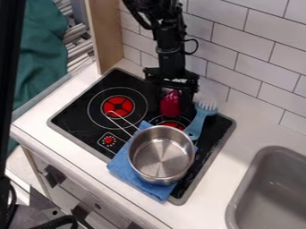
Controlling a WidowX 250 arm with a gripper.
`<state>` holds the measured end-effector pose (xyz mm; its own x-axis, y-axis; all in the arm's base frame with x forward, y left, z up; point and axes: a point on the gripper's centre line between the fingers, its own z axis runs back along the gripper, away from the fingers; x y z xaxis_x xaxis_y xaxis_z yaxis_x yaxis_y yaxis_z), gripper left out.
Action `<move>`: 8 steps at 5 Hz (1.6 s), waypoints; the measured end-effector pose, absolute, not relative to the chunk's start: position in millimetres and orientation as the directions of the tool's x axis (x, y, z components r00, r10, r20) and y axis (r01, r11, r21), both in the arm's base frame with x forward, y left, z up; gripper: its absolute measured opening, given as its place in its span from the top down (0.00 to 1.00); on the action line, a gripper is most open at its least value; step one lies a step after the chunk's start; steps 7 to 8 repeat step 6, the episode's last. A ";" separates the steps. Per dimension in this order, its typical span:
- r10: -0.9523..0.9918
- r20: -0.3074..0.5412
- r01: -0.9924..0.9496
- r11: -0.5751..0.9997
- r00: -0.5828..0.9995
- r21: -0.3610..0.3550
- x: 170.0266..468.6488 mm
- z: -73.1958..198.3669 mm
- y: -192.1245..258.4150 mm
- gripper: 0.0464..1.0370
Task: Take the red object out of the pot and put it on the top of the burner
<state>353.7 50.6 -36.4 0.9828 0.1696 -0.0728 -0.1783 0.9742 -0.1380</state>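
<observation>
My jaws pinch the red object [171,105], upright, outside the pot [142,169] and near the smaller burner [173,124]; contact with the stovetop [76,120] cannot be judged. Pot: upright on blue cloth [122,166], partly overlapping that burner in view. Blue brush [197,125]: beside pot, bristles toward tiled wall [227,49].

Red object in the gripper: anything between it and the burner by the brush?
Nothing visible stands between the red object, held in the gripper, and that burner. The blue brush and pot sit close beside it, though.
</observation>
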 end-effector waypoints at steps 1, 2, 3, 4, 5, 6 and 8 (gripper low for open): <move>0.161 -0.070 -0.169 0.976 0.985 -0.134 337.5 -30.7 49.0 0.03; 0.147 -0.001 -0.146 0.982 0.989 -0.118 330.7 1.3 49.3 0.03; 0.115 0.034 -0.111 0.989 0.993 -0.100 320.3 20.0 45.7 0.03; 0.084 0.047 -0.080 0.993 0.995 -0.091 314.6 29.8 40.4 0.03; 0.068 0.047 -0.064 0.995 0.997 -0.080 308.6 33.1 36.7 0.03; 0.079 0.028 -0.078 0.995 0.996 -0.064 300.5 30.5 34.0 0.03; 0.079 0.028 -0.078 0.995 0.996 -0.064 300.5 30.5 34.0 0.03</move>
